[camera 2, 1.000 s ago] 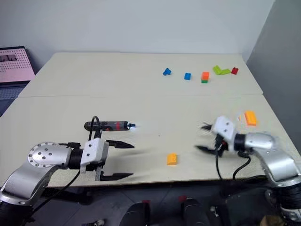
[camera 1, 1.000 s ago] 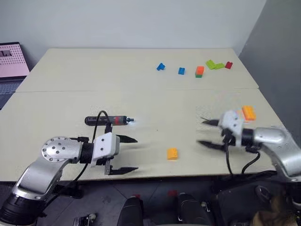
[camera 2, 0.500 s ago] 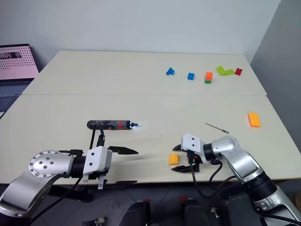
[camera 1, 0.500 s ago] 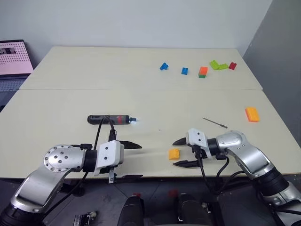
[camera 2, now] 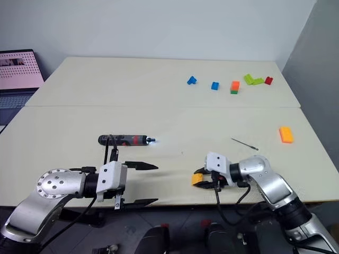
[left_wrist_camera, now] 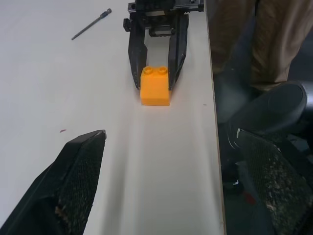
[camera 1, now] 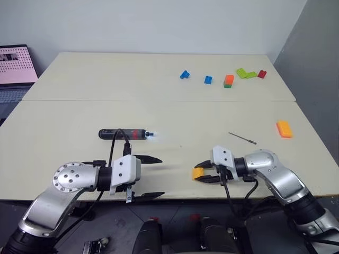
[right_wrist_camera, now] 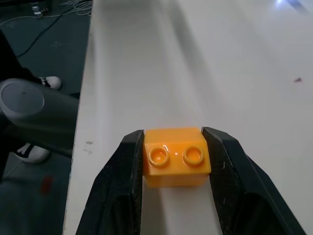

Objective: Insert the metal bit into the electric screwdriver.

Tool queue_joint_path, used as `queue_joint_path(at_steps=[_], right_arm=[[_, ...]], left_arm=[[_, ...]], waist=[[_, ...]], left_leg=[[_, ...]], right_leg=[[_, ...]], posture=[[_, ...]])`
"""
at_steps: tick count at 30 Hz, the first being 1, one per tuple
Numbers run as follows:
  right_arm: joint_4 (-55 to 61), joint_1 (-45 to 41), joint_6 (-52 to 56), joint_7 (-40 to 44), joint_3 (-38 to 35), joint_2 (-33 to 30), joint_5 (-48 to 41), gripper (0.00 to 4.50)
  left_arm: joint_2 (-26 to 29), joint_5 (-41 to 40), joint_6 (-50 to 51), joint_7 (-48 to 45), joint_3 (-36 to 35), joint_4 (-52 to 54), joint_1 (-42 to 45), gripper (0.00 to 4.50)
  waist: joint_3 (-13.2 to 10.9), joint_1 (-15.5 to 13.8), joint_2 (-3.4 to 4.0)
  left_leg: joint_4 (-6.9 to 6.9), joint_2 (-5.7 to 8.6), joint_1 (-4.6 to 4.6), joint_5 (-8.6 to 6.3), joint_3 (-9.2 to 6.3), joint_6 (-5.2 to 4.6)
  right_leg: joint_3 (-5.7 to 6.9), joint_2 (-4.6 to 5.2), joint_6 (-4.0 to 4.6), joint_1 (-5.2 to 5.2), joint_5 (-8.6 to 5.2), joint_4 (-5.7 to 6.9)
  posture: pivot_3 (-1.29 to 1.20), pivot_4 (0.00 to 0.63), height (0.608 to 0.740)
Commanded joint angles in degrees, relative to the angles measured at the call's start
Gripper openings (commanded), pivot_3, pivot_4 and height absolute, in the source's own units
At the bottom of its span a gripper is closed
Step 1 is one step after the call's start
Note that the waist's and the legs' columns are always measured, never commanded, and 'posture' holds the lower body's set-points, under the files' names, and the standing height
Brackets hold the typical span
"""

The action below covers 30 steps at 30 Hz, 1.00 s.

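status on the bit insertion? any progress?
Done: nothing. The metal bit lies loose on the table, well apart from the electric screwdriver, which also lies there untouched.
In hand: the right gripper is clamped on a small orange brick near the table's front edge, not a task item. The left gripper hangs open, holding nothing.
Left: drop the brick, pick up bit and screwdriver, insert.

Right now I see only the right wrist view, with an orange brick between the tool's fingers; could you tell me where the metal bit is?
Observer: The metal bit lies untouched on the table, farther out than the right tool gripping the orange brick.
Operator: And the electric screwdriver?
Observer: It lies on the table beyond the left tool, lit tip pointing right.
Operator: Is the left tool holding anything?
Observer: No, it is open and empty.
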State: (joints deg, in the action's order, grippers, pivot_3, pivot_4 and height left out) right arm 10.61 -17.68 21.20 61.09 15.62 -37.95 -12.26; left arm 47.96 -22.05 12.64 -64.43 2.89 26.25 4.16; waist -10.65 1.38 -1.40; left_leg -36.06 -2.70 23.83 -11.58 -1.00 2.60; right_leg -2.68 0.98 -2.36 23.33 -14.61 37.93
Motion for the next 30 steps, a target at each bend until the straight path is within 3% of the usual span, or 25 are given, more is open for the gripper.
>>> queue_joint_path(at_steps=[1,7,13,26,28,30], right_arm=[[3.32,2.03,3.86,-5.8,-11.38,-1.89,-3.09,1.45],[2.1,9.8,13.03,-20.89,-31.08,-0.99,-4.1,1.45],[-1.68,12.32,14.56,-35.95,-39.72,1.99,0.68,1.45],[-9.86,5.91,16.13,-44.31,-41.2,4.97,-0.22,1.45],[-9.72,5.96,16.35,-44.98,-41.87,5.44,-0.77,2.16],[-9.4,6.2,16.38,-45.18,-42.31,5.51,-1.38,2.47]], left_arm=[[-0.68,-3.66,3.59,-0.92,0.96,0.87,3.12,4.5],[-8.42,-4.52,3.36,1.93,3.02,-3.18,11.96,4.5],[-13.98,-2.42,2.77,3.63,5.4,-7.93,17.74,4.5],[-17.71,-1.7,2.45,4.12,6.61,-10.11,20.45,4.5],[-17.91,-1.53,2.37,4.44,6.59,-9.96,20.11,4.5],[-17.95,-1.23,2.16,4.45,6.54,-10.05,19.82,4.5]], waist=[[0.01,0.05,-0.01],[0.02,-0.37,-0.03],[0.03,0.25,-0.01],[0.05,0.48,0.04],[0.05,0.45,0.04],[0.05,0.44,0.04]], left_leg=[[-0.01,0.02,0.01,0.0,-0.02,0.0],[0.0,0.03,-0.01,0.0,-0.09,0.0],[-0.02,0.07,0.01,0.0,-0.07,0.0],[-0.01,0.04,-0.01,0.01,-0.09,-0.02],[0.0,0.04,0.0,0.01,-0.09,-0.02],[0.0,0.05,0.01,0.01,-0.09,-0.02]], right_leg=[[0.01,0.01,0.0,0.0,0.0,0.02],[0.05,-0.01,-0.01,-0.05,0.01,0.03],[-0.01,-0.01,-0.12,-0.07,0.07,0.03],[-0.08,-0.11,-0.14,-0.06,0.08,0.04],[-0.07,-0.11,-0.24,-0.06,0.14,0.03],[-0.08,-0.11,-0.31,-0.06,0.18,0.03]], posture=[[0.0,0.15,0.74],[0.0,0.15,0.74],[0.0,0.15,0.74],[0.0,0.15,0.74],[0.0,0.15,0.74],[0.0,0.15,0.74]])
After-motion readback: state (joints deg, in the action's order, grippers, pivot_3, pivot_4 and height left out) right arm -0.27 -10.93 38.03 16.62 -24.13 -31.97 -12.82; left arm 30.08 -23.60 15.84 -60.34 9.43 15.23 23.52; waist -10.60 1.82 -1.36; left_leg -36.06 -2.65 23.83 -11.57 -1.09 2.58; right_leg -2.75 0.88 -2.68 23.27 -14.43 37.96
